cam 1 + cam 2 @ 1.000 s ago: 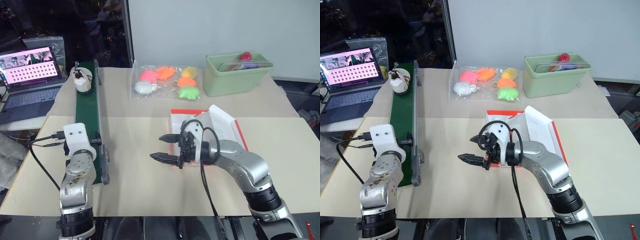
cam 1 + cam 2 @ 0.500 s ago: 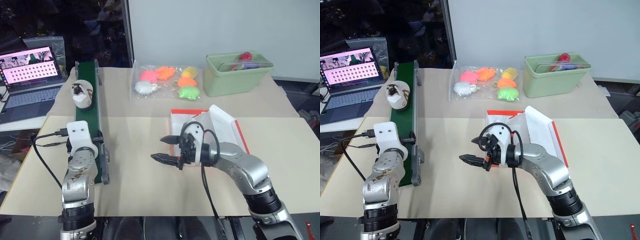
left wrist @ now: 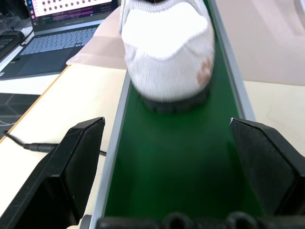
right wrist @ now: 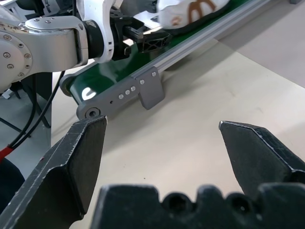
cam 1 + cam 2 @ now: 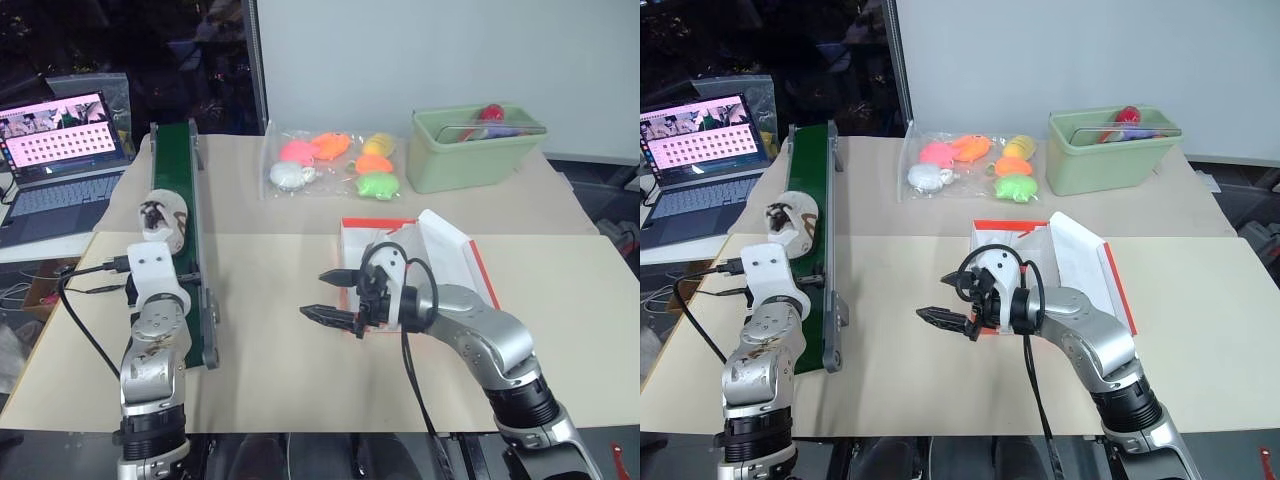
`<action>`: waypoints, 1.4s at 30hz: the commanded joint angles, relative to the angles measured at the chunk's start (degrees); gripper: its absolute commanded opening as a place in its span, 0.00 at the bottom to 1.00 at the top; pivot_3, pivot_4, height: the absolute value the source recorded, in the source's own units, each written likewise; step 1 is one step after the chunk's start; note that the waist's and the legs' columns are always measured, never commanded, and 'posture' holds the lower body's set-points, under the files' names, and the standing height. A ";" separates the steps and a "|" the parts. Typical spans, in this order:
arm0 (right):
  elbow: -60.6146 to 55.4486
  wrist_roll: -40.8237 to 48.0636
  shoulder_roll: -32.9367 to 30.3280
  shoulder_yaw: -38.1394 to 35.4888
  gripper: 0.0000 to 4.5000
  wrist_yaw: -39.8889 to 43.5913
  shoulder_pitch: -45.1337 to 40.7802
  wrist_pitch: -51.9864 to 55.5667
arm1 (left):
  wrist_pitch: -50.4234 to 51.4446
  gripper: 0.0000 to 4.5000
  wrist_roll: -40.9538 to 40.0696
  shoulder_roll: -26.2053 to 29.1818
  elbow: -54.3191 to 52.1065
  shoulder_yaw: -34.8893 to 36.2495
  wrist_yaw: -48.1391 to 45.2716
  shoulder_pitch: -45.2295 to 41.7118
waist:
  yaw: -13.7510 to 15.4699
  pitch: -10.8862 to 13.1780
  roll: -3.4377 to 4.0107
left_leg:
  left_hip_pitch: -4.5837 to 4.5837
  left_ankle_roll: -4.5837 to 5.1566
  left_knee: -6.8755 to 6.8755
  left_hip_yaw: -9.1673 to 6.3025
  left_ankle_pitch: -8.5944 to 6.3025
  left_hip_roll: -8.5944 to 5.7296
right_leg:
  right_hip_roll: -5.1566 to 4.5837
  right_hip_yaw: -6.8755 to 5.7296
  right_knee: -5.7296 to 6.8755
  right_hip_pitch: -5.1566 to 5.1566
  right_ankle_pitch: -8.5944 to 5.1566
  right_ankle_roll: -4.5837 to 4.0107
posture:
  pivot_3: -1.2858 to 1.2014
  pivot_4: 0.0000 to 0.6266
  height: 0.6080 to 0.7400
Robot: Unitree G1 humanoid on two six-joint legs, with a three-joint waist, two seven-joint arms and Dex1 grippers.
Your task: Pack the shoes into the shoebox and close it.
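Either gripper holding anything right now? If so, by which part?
Nothing held. Left gripper is open over the green conveyor belt, short of the white shoe. Right gripper is open above the table.

Beige table (image 5: 270, 380), pale wall (image 5: 420, 50) behind — dark window (image 5: 120, 40) at left

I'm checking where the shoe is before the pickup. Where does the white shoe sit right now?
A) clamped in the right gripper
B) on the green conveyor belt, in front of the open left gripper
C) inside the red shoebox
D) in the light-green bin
B: the shoe rests on the green conveyor belt, just ahead of the open left gripper, untouched.
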 commanded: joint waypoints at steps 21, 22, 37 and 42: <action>6.86 2.74 7.99 -10.06 1.00 -9.79 -6.74 2.21 | -12.92 0.55 5.40 3.57 -1.31 -6.68 -2.36 -4.48 | 0.05 0.02 -0.04 | -0.04 -0.01 0.02 0.00 0.01 -0.01 | 0.00 0.00 0.07 -0.06 0.01 -0.01 | 0.52 0.24 0.92; 8.68 3.81 9.94 -12.04 1.00 -12.44 -8.02 3.98 | -15.40 0.55 6.01 4.12 -1.88 -8.14 -3.29 -4.52 | -0.02 0.03 -0.05 | -0.04 -0.02 0.02 0.00 0.01 0.00 | 0.00 0.00 0.07 -0.07 0.01 -0.01 | 0.52 0.24 0.92; 33.67 48.11 32.72 -41.87 1.00 -53.68 -21.01 23.17 | -21.41 0.55 -6.66 1.13 -9.87 -20.81 -23.87 -1.51 | -0.61 0.02 -0.01 | -0.24 -0.02 -0.15 0.10 0.02 0.10 | 0.00 -0.05 0.17 -0.18 0.05 -0.09 | 0.52 0.24 0.92; 33.30 49.75 32.93 -38.18 1.00 -54.06 -21.83 22.55 | -17.70 0.55 -10.05 0.82 -11.40 -21.59 -26.41 -2.10 | -1.94 0.02 -0.01 | -0.15 -0.01 -0.14 0.08 0.02 0.11 | 0.05 -0.04 -0.04 -0.14 0.04 -0.07 | 0.52 0.24 0.92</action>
